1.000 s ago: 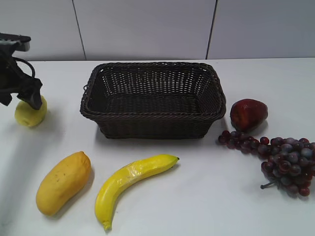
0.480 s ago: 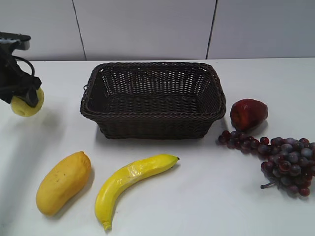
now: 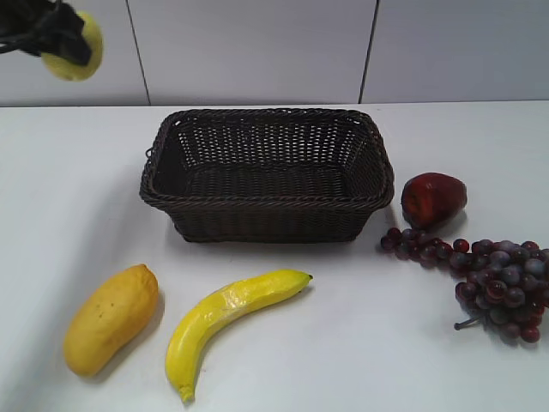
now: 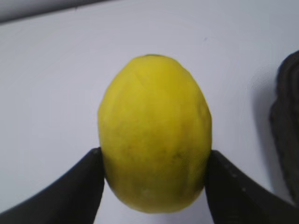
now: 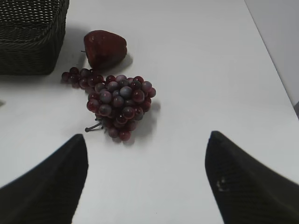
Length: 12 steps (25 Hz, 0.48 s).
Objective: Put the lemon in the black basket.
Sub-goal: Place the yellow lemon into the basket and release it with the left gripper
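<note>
My left gripper (image 3: 58, 39) is shut on the lemon (image 3: 82, 53), a small pale yellow fruit, and holds it high in the air at the top left of the exterior view, left of the black basket (image 3: 266, 202). In the left wrist view the lemon (image 4: 154, 133) sits between the two black fingers (image 4: 154, 175), and the basket's dark edge (image 4: 286, 126) shows at the right. The woven basket stands in the middle of the white table with nothing in it. My right gripper (image 5: 145, 163) is open and holds nothing, above the table near the grapes.
A mango (image 3: 110, 318) and a banana (image 3: 227, 316) lie in front of the basket at the left. A dark red apple (image 3: 433, 199) and purple grapes (image 3: 493, 279) lie at the right; both show in the right wrist view, apple (image 5: 105, 48) and grapes (image 5: 119, 102).
My left gripper has lifted the lemon off the table, from low at the left edge to high at the top left. Nothing else has moved.
</note>
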Each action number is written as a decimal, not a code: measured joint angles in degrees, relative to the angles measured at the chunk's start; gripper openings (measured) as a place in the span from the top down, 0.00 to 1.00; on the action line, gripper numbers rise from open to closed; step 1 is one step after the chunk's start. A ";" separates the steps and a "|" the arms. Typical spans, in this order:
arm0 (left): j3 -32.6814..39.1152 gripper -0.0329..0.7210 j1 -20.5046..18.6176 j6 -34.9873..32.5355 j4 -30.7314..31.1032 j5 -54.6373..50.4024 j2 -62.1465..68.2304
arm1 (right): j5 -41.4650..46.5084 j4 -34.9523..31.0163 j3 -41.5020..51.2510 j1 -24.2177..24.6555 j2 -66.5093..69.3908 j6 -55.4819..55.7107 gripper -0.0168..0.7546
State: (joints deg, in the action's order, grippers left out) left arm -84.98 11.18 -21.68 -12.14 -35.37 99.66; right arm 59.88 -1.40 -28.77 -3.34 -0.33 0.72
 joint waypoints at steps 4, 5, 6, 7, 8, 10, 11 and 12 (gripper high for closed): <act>-1.36 0.32 9.74 -9.67 -1.16 2.45 0.56 | 0.00 0.00 0.00 0.00 0.00 0.00 0.21; -1.78 0.32 11.93 -11.13 -1.30 2.60 1.08 | 0.00 0.00 0.00 0.00 0.00 0.00 0.21; -2.35 0.32 14.41 -12.23 -1.37 2.73 2.03 | 0.00 0.00 0.00 0.00 0.00 0.00 0.21; -3.27 0.32 16.74 -12.91 -1.47 2.78 3.03 | 0.00 0.00 0.00 0.00 0.00 0.00 0.21; -4.42 0.32 18.83 -13.25 -1.55 2.58 4.55 | 0.00 0.00 0.00 0.00 0.00 0.00 0.21; -6.99 0.32 21.99 -13.93 -1.48 1.62 7.95 | 0.00 0.00 0.00 0.00 0.00 0.00 0.21; -8.54 0.32 23.45 -13.99 -1.23 0.85 10.00 | 0.00 0.00 0.00 0.00 0.00 0.00 0.21; -10.06 0.32 24.53 -14.11 -0.97 -0.05 12.14 | 0.00 0.00 0.00 0.00 0.00 0.00 0.21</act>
State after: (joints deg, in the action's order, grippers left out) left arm -95.04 35.71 -35.80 -13.10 -35.42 111.80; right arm 59.88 -1.40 -28.77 -3.34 -0.33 0.72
